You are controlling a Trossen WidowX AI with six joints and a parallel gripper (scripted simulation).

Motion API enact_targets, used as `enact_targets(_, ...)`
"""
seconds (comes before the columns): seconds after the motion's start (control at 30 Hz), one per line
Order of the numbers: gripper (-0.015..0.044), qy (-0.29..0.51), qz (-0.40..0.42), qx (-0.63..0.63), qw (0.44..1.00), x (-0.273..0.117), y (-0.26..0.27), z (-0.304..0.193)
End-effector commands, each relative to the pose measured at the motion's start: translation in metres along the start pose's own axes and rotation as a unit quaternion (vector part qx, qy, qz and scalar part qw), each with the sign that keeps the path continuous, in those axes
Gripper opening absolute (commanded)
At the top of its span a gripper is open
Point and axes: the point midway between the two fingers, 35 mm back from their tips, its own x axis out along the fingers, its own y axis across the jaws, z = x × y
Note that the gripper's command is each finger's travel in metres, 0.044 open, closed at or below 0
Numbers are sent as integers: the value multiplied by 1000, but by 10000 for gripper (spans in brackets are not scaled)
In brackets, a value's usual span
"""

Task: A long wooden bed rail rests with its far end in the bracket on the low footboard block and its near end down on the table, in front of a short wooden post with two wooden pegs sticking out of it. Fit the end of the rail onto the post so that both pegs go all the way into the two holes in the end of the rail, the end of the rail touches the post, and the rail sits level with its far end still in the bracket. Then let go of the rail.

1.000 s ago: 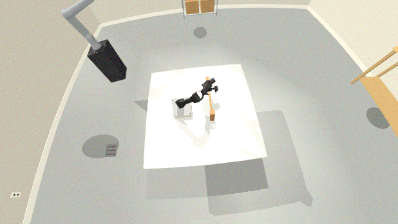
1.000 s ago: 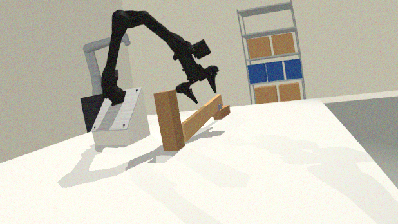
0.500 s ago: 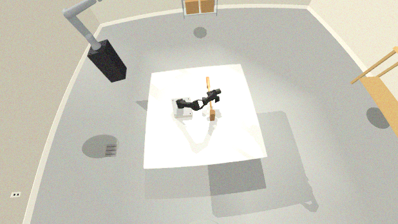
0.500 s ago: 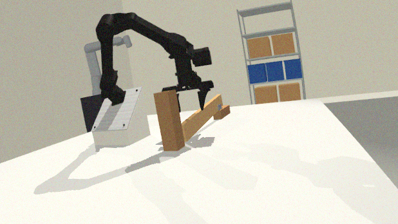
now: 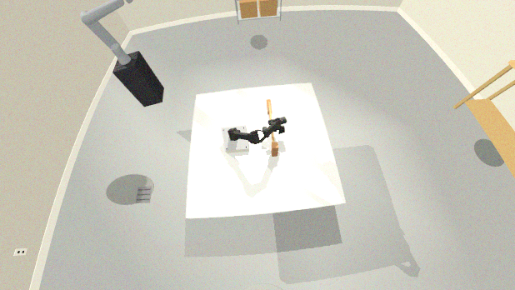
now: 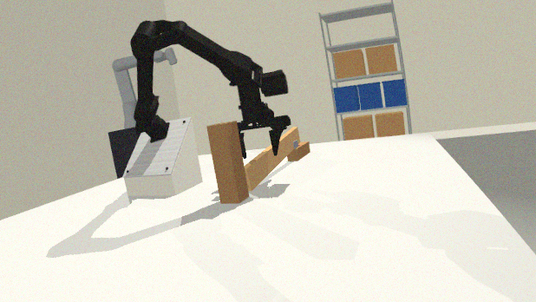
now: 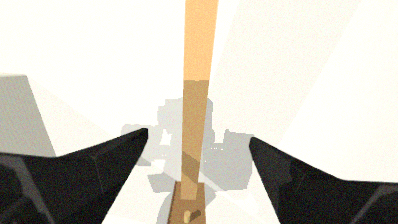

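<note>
The orange-brown rail [image 5: 270, 114] [image 6: 260, 170] [image 7: 200, 45] slopes from the low footboard block [image 6: 299, 152] down to the table, its near end low in front of the post [image 5: 274, 149] [image 6: 227, 162] [image 7: 201, 194]. The post stands upright. In the wrist view one peg [image 7: 187, 216] shows at the bottom edge; the other cannot be made out. The rail's end holes are hidden. My gripper [image 6: 259, 155] [image 7: 199, 137] is open, pointing down above the near part of the rail, its fingers on either side of the rail's line and not touching it.
The arm's white sloped base block [image 6: 152, 187] stands left of the post. The post rises close beside my gripper, on the near side in the exterior view. Shelves [image 6: 369, 78] stand far behind the table [image 5: 233, 187]. Arm shadows fall across the tabletop.
</note>
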Motion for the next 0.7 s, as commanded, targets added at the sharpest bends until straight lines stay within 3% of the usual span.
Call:
enact_targets(0.0, 440, 2, 6, -6, 1000, 9, 4, 1)
enact_targets(0.67, 440, 4, 6, -6, 1000, 42, 6, -1)
